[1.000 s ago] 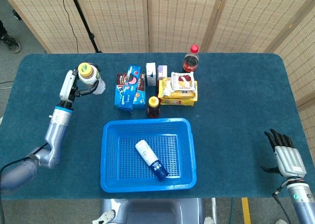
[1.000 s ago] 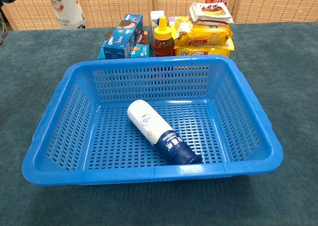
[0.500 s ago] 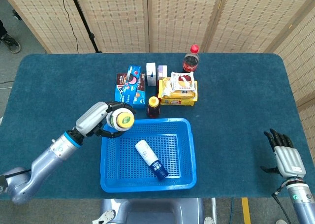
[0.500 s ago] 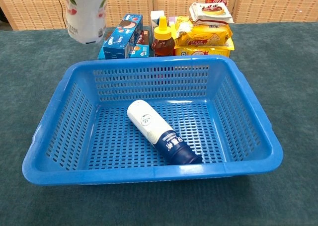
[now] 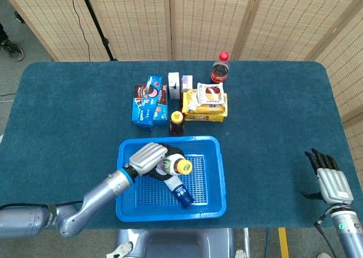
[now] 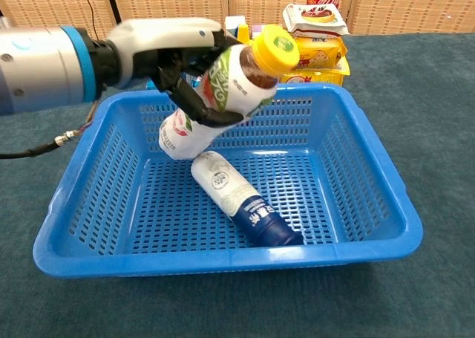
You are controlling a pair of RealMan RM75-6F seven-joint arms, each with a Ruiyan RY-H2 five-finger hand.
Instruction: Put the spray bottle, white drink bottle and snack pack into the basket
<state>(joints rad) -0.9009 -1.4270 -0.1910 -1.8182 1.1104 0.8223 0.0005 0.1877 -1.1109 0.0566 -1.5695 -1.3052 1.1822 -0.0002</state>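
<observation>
My left hand (image 5: 148, 157) (image 6: 174, 52) grips the white drink bottle (image 5: 173, 166) (image 6: 223, 93) with a yellow cap. The bottle is tilted, cap up to the right, inside the blue basket (image 5: 212, 173) (image 6: 371, 182), its base just above the floor. The spray bottle (image 5: 177, 185) (image 6: 237, 197), white with a dark blue end, lies on the basket floor right under it. The snack pack (image 5: 211, 92) (image 6: 313, 17) rests on a yellow cracker box behind the basket. My right hand (image 5: 329, 180) is at the lower right, fingers apart, holding nothing.
Behind the basket stand blue cookie boxes (image 5: 147, 99), small white cartons (image 5: 174, 85), a brown sauce bottle (image 5: 177, 122) (image 6: 243, 56), the yellow cracker box (image 5: 207, 109) and a cola bottle (image 5: 219, 68). Folding screens close off the back.
My left hand has carried the drink bottle from the table's far left over the basket's rim and down into it, tipping it from upright to slanted. The right hand has not moved.
</observation>
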